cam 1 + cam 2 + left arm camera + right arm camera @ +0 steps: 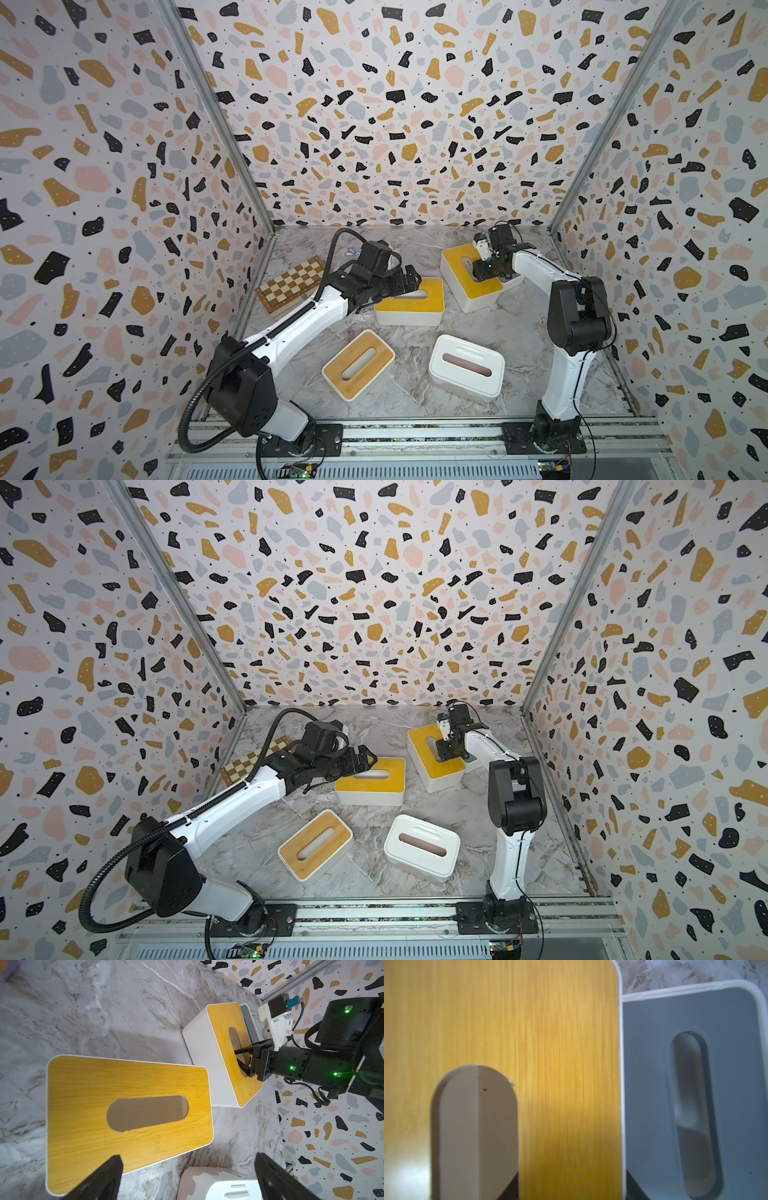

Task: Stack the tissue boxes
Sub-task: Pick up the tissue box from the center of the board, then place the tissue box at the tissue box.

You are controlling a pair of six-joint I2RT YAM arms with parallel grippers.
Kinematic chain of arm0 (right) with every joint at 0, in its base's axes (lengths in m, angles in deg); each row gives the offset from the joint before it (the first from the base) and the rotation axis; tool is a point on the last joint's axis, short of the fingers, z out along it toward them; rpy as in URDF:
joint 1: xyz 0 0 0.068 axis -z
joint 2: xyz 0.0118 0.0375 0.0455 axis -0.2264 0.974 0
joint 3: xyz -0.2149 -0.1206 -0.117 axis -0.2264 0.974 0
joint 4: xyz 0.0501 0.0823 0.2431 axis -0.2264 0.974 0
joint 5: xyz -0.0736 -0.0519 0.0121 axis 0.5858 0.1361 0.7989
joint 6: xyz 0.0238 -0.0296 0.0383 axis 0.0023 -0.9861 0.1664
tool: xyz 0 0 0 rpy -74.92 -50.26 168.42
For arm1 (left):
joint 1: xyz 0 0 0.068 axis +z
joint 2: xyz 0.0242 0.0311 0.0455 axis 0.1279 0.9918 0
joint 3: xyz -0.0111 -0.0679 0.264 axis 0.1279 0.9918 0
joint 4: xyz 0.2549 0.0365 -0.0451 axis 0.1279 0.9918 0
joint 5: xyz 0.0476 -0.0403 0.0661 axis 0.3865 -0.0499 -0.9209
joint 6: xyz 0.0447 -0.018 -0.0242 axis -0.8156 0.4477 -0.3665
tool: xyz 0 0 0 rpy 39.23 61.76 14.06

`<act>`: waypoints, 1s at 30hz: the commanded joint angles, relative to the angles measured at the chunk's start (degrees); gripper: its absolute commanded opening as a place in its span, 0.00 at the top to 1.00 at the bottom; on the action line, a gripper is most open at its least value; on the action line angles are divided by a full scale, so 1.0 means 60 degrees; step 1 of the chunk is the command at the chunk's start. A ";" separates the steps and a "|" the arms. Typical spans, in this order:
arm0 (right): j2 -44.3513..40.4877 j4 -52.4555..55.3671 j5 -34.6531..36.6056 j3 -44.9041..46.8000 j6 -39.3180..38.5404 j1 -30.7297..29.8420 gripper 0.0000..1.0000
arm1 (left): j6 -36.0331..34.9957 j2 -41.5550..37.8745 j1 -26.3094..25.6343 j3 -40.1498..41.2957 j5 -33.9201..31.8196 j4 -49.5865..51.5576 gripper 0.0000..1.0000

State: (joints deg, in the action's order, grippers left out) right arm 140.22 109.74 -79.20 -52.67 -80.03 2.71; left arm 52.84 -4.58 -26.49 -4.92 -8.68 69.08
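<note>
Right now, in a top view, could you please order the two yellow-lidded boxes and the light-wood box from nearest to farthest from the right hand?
1. Rear yellow-lidded box, right rear: the right hand grips its lid at the slot.
2. Central yellow-lidded box, mid-table, to the left.
3. Light-wood box, front left, farthest.

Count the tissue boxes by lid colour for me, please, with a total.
White rectangular tissue boxes with yellow wooden lids: 2
White tissue box with light wood lid: 1
White tissue box with grey lid: 1
All-white tissue box: 1
Total: 5
</note>
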 commanded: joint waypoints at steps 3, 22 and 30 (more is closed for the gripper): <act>-0.0925 0.0165 -0.0134 -0.0452 0.0467 0.0186 0.72 | 0.0024 -0.0276 -0.0041 -0.0277 -0.0149 0.0010 0.00; -0.2212 0.2353 -0.0427 -0.3054 0.1189 -0.0698 0.72 | -0.0758 -0.1950 0.0059 -0.0870 -0.1364 0.1384 0.00; -0.2038 0.3578 -0.0295 -0.3718 0.0675 -0.2358 0.72 | -0.0979 -0.3486 0.0221 -0.0209 -0.2017 0.2024 0.01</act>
State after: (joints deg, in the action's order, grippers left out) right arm 129.64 126.63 -80.84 -72.91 -75.11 -9.92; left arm 48.54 -23.88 -25.66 -8.00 -18.51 78.57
